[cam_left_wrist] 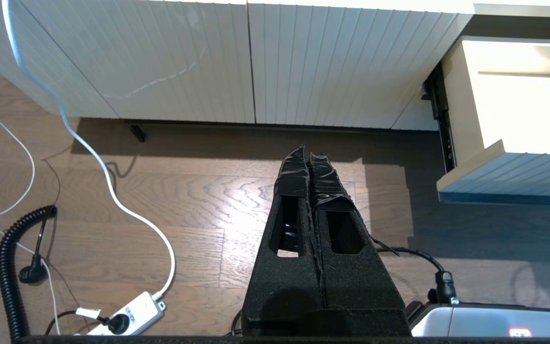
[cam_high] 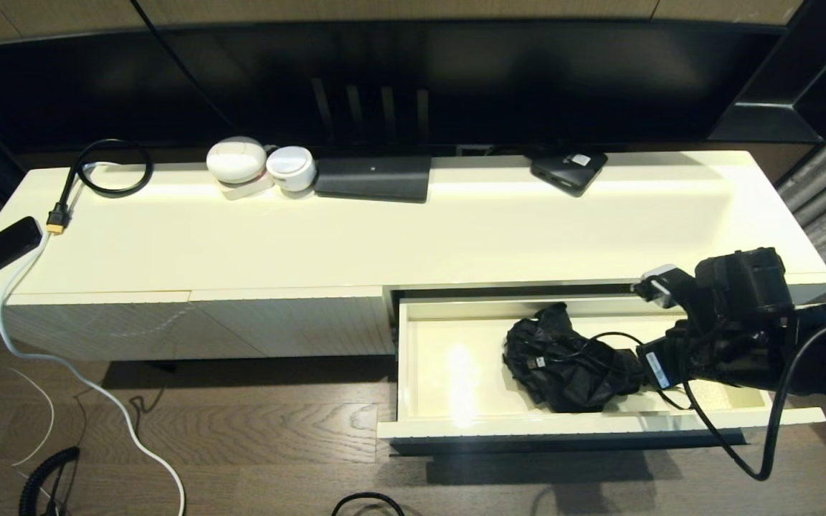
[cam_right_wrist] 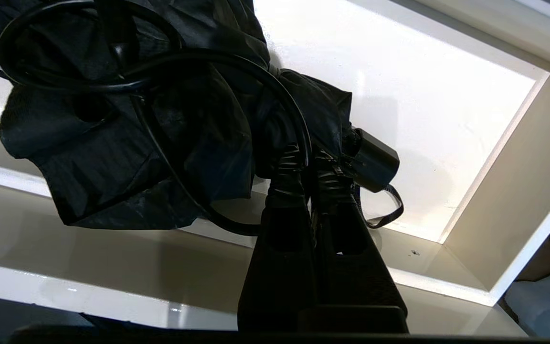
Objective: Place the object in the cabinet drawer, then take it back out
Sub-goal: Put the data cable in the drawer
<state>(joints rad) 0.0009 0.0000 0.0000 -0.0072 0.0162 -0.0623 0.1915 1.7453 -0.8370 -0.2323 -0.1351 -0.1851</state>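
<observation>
- Right gripper point(cam_high: 641, 367) is in the open drawer point(cam_high: 456, 424), at about 4 o'clock in the head view. Jaws pinched nearly shut on the umbrella point(cam_high: 563, 362), a folded black one, gripped near its handle end.
- The umbrella is inside the drawer, right of centre; can't tell whether its canopy rests on the floor or hangs just above it.
- Risk: thin grip on bunched fabric right beside the hard handle point(cam_right_wrist: 370, 160). Fabric could slide out, so the umbrella drops or tilts.
- Risk: a loose black cable point(cam_right_wrist: 160, 67) is looped across the canopy. Any pull may snag it and drag the umbrella sideways.
- Risk: the wrist strap point(cam_right_wrist: 389, 210) dangles low and could catch on the drawer's front wall on the way out.
- Risk: the wrist body sits close to the cabinet point(cam_high: 384, 229) top edge at 12 o'clock of the drawer; a steep lift may clip it.
- Left gripper point(cam_left_wrist: 309, 157) is parked over the floor, jaws together, empty.
</observation>
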